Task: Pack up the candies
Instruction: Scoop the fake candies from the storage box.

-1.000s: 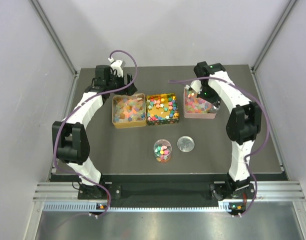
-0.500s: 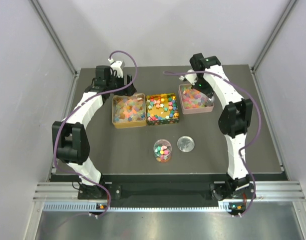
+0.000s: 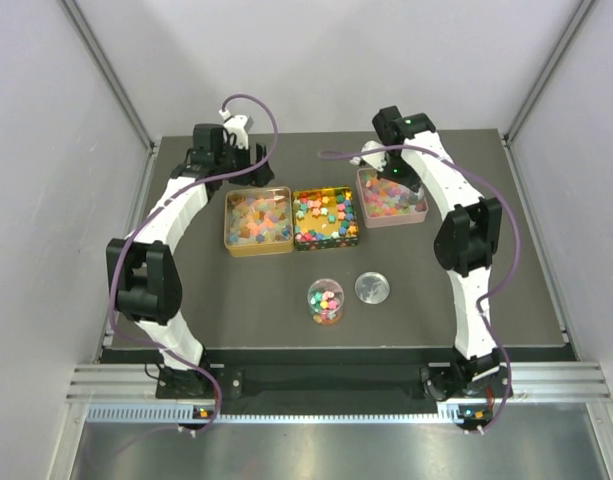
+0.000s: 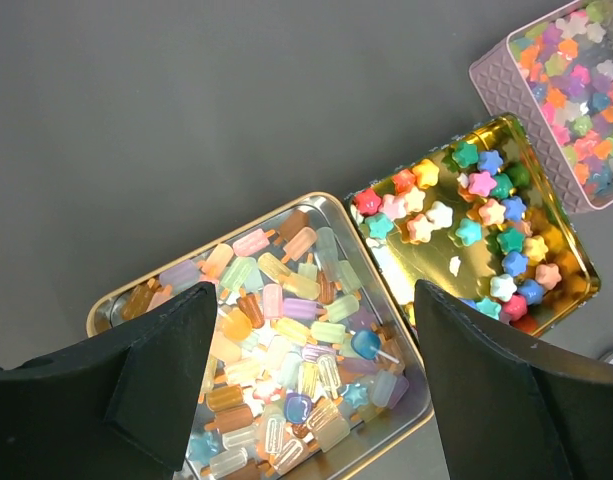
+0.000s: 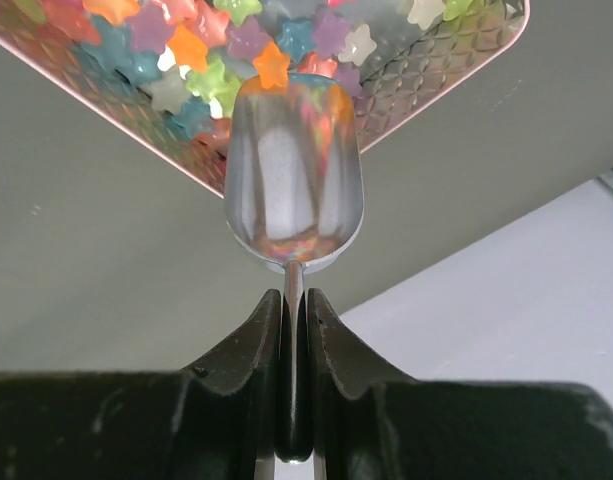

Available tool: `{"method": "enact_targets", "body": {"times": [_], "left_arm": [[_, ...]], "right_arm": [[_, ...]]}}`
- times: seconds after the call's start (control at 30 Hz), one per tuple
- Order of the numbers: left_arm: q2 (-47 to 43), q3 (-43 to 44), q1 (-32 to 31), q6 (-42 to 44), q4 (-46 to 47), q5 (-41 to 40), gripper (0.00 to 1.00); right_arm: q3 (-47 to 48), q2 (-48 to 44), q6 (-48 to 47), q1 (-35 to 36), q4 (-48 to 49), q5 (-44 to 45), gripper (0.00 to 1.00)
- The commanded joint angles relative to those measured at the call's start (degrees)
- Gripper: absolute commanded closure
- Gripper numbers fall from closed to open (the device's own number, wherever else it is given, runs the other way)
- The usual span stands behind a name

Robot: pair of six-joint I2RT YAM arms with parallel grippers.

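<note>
Dark grey bench (image 3: 186, 310) carries pink tin (image 3: 422, 212) at back, small clear cup (image 3: 326, 316) nearer front. Right pincer (image 5: 294, 330) clenched on thin handle of silver scoop (image 5: 294, 180). Scoop mouth at pink tin edge, likely ready to dig up candies (image 5: 273, 65). Scoop looks empty. Left pincer (image 4: 311, 340) spread wide, holding nothing, hanging over ice-lolly tin (image 4: 106, 310), out of way. Those candies tiny, star-shaped, bright: pink, orange, blue, green, yellow. Some lie in cup too.

Top view: high overhead, looking down. Wrist views: close, downward. All three share pink tin (image 4: 494, 90).
</note>
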Motion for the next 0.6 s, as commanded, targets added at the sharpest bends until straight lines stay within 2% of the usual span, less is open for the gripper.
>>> {"method": "enact_targets", "body": {"times": [0.0,0.23,0.57], "left_arm": [[1.48,3.50,-0.12,2.06,-1.57,-0.87,0.16],[3.85,3.41,2.16,2.15,-1.05,-4.29,0.17],[7.19,7.72,2.51,-1.89,0.09,-0.26,0.17]], "right_arm": [[-1.23,-4.91,-9.53,-1.02,2.22,2.95,1.00],[-3.70,-3.60,-18.96,-5.15,13.39,4.63,1.00],[-5.81,-0.52,-23.89,-1.82,21.04,5.95,1.00]]}}
